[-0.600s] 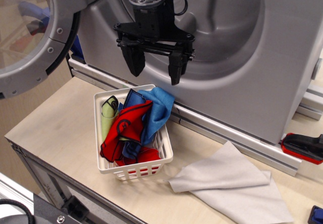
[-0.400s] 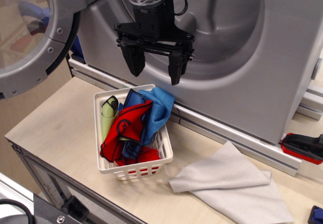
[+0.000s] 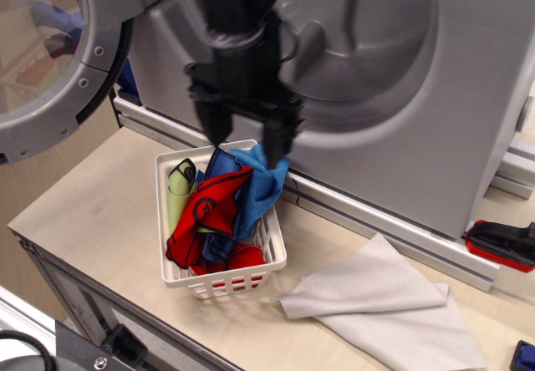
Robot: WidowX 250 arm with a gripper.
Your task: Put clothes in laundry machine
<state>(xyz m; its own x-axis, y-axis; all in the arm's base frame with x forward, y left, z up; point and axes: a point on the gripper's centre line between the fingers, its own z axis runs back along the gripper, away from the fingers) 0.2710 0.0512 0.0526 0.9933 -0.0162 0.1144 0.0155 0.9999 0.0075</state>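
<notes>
The clothes lie piled in a small white slotted basket: a red cloth with dark markings, a blue cloth hanging over the far rim, and a light yellow-green one at the left. My gripper is open and empty, blurred with motion, its fingertips just above the basket's far rim and the blue cloth. The grey laundry machine stands behind, its round drum opening uncovered and its glass door swung open to the left.
A larger pale grey cloth lies on the table right of the basket. A red and black object sits at the right edge by the machine's rail. The table's front edge runs close below the basket.
My gripper has dropped down toward the basket and now shows motion blur. The clothes and basket have not moved.
</notes>
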